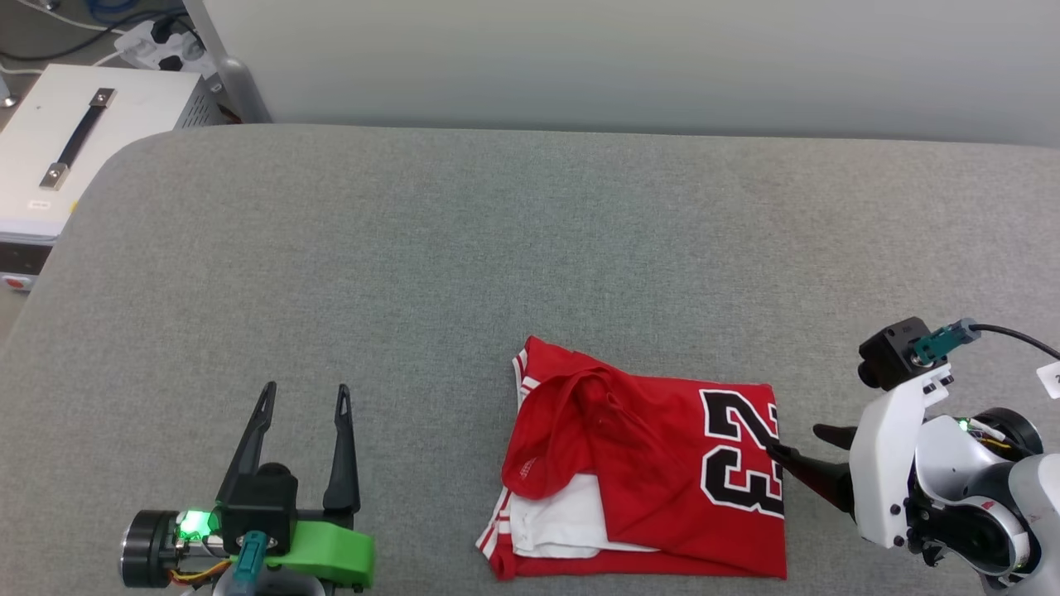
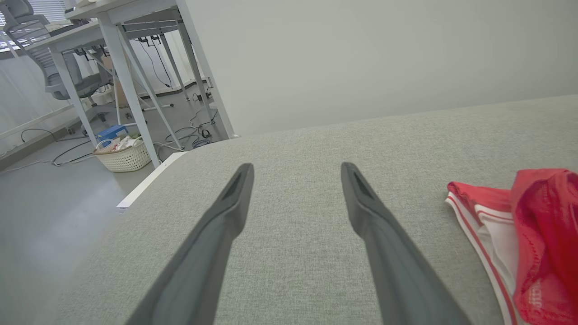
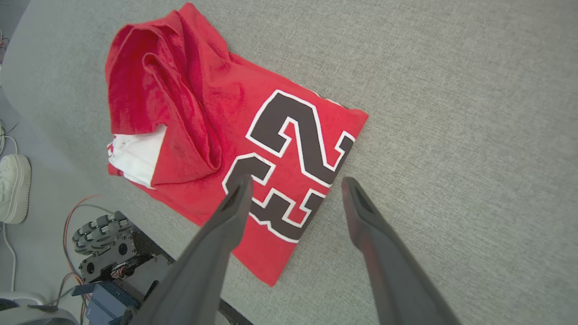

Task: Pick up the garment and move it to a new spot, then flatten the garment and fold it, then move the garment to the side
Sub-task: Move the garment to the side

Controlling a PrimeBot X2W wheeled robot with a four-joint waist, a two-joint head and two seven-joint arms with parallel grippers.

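The garment lies folded on the grey table, near its front edge and right of centre. It is a red jersey with a black "23" outlined in white, a white sleeve showing at its lower left, and striped trim. My right gripper stands open just right of the garment, its fingers pointing left at the number's edge. In the right wrist view the garment lies under and beyond the open gripper. My left gripper stands open at the lower left, well apart from the cloth. The left wrist view shows that gripper and the garment's edge.
A white case with a black handle stands off the table's left corner. Desk legs and a white basket stand on the floor beyond. The robot's wheeled base and a white shoe show below the table's front edge.
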